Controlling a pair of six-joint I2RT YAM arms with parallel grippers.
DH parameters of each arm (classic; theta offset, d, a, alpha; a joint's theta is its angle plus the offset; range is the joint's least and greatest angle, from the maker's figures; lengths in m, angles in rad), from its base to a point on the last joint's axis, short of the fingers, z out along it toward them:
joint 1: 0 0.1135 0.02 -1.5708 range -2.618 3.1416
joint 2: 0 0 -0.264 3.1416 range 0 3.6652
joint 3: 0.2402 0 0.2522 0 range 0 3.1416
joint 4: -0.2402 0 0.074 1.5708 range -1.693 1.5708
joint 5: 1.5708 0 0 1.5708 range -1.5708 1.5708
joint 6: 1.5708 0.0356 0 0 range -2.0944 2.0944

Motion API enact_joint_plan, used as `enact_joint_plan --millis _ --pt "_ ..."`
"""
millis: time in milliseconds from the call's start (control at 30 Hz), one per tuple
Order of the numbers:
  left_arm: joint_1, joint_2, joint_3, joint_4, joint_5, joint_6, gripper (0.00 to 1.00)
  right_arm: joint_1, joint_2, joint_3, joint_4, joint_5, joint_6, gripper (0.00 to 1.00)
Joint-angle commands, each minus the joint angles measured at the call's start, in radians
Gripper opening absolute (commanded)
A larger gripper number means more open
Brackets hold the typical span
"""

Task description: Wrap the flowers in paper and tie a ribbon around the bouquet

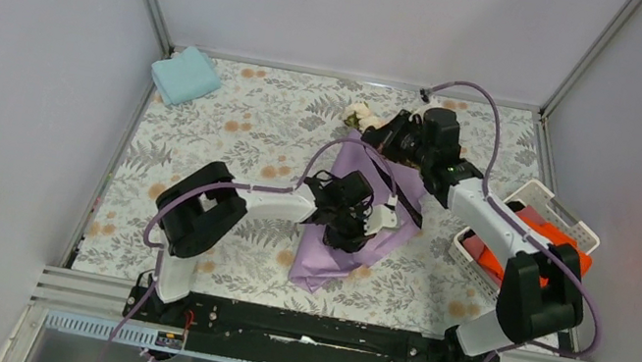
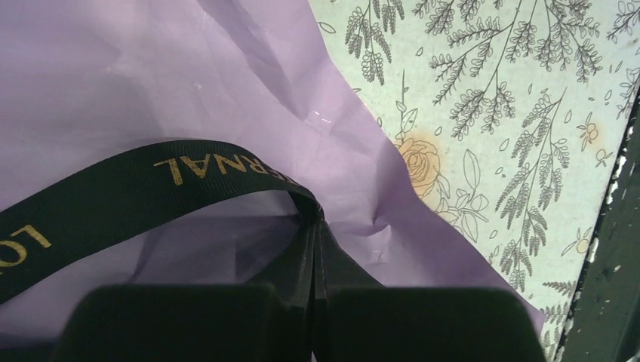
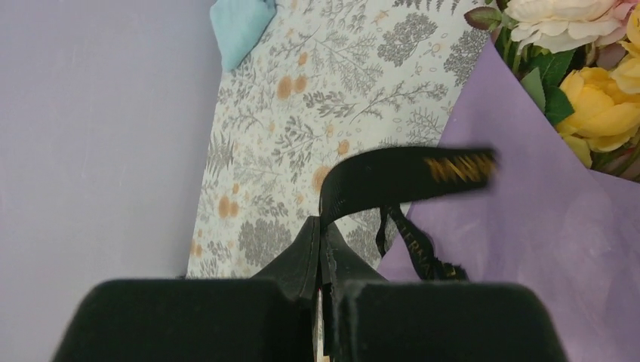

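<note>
The bouquet lies mid-table as a lilac paper [image 1: 356,242] cone, with cream and yellow flowers [image 1: 360,115] at its far end. In the right wrist view the flowers [image 3: 596,98] stand out of the paper [image 3: 543,226] at the top right. A black ribbon [image 1: 401,185] with gold lettering crosses the cone. My left gripper [image 1: 359,223] is over the cone's lower half, shut on the ribbon [image 2: 151,185] above the paper [image 2: 113,75]. My right gripper [image 1: 392,136] is near the blooms, shut on the ribbon [image 3: 400,177], whose other strand dangles beside it.
A light blue folded cloth [image 1: 185,75] lies at the far left corner of the floral tablecloth [image 1: 256,130]. A white basket [image 1: 578,226] holding an orange cloth [image 1: 525,242] stands at the right edge. Grey walls close in the table on three sides.
</note>
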Motion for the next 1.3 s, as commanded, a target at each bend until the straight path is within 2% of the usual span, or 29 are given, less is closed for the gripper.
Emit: enact_joint_plan --millis 0,200,267,333,367,467,600,667,833,1100,1267 --pt "0.002 -0.036 -0.016 0.094 -0.041 0.065 0.0 -0.002 0.109 -0.012 0.135 -0.017 0.086 0.0" --pt "0.017 -0.076 -0.016 0.077 -0.019 0.075 0.0 -0.01 0.301 0.003 0.217 -0.111 0.091 0.0" --pt "0.029 -0.104 -0.036 0.084 -0.011 0.07 0.0 -0.021 0.358 0.013 0.241 -0.151 0.087 0.04" --pt "0.038 -0.123 -0.041 0.084 -0.01 0.062 0.0 -0.037 0.392 0.033 0.227 -0.196 0.071 0.14" --pt "0.042 -0.127 -0.038 0.08 -0.006 0.057 0.0 -0.046 0.4 0.05 0.197 -0.213 0.046 0.26" --pt "0.055 -0.137 -0.026 0.079 0.008 0.037 0.0 -0.071 0.388 0.103 0.034 -0.257 -0.1 0.46" --pt "0.081 -0.134 -0.016 0.086 0.021 0.021 0.0 -0.108 0.276 0.112 -0.145 -0.268 -0.256 0.65" --pt "0.091 -0.125 -0.009 0.087 0.023 0.016 0.0 -0.132 0.201 0.079 -0.166 -0.251 -0.285 0.68" --pt "0.111 -0.107 0.034 0.066 0.044 -0.001 0.0 -0.151 0.117 -0.024 -0.23 -0.198 -0.332 0.69" --pt "0.117 -0.105 0.098 0.005 0.056 -0.029 0.0 -0.16 0.128 -0.192 -0.08 -0.286 -0.274 0.63" --pt "0.134 -0.107 0.157 -0.032 0.072 -0.071 0.0 -0.165 0.158 -0.24 -0.009 -0.39 -0.241 0.53"
